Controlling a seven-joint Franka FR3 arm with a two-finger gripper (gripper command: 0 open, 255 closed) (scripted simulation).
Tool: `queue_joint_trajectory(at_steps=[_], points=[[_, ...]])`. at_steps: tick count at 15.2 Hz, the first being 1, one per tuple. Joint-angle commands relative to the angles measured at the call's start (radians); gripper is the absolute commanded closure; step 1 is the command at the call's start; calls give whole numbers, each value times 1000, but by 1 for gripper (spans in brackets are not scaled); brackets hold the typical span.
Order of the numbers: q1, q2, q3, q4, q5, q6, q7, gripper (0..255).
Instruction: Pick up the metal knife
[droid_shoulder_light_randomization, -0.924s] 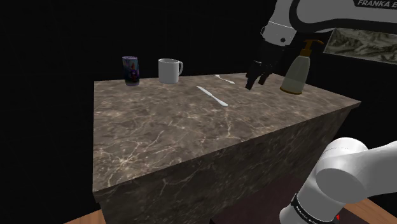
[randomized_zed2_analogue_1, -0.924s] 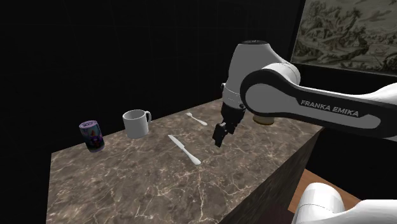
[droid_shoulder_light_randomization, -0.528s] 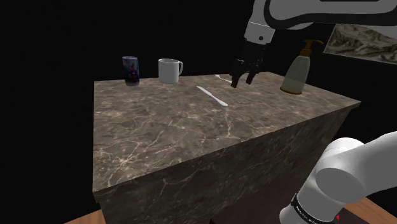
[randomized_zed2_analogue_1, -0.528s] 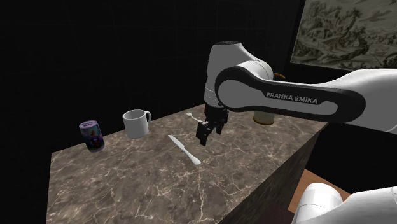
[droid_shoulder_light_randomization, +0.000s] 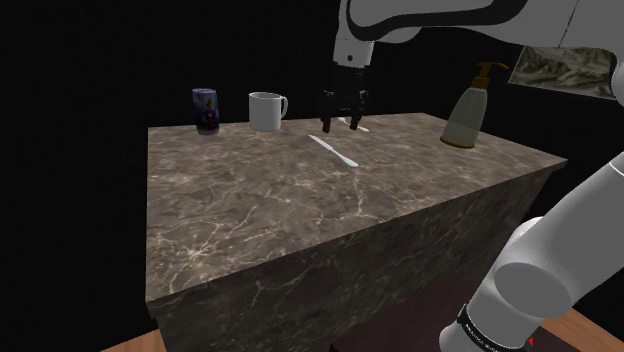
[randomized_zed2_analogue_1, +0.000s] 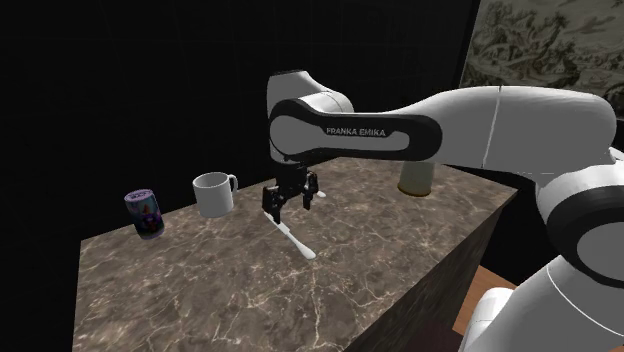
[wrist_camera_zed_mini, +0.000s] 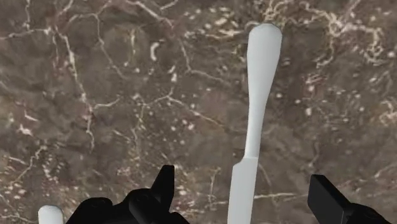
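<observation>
A pale, plain white knife (droid_shoulder_light_randomization: 334, 150) (randomized_zed2_analogue_1: 291, 236) lies flat on the dark marble counter (droid_shoulder_light_randomization: 300, 215), near the middle of its far half. My black gripper (droid_shoulder_light_randomization: 340, 118) (randomized_zed2_analogue_1: 288, 203) hangs open a little above the knife's far end, pointing straight down. In the wrist view the knife (wrist_camera_zed_mini: 252, 118) runs lengthwise between my two spread fingers, handle end away from the hand, and my gripper (wrist_camera_zed_mini: 245, 203) does not touch it.
A white mug (droid_shoulder_light_randomization: 266, 111) and a purple can (droid_shoulder_light_randomization: 206, 109) stand at the counter's far edge. A soap dispenser (droid_shoulder_light_randomization: 467, 110) stands at the shoulder view's right. Another pale utensil (droid_shoulder_light_randomization: 354, 125) lies just behind the gripper; its end (wrist_camera_zed_mini: 49, 215) peeks beside my finger.
The arm has swung across the counter, away from the soap dispenser, and now hovers over the knife's far end. The fingers stay open. No object has moved.
</observation>
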Motion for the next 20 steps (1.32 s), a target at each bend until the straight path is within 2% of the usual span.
queue_joint_trajectory(at_steps=[1, 10, 11, 20], points=[[-2, 85, 10, 78, 0, -17, 39, 0], [0, 76, 10, -34, 2, 86, 38, 0], [0, 78, 10, -32, 2, 86, 38, 255], [0, 76, 10, -34, 2, 86, 38, 255]])
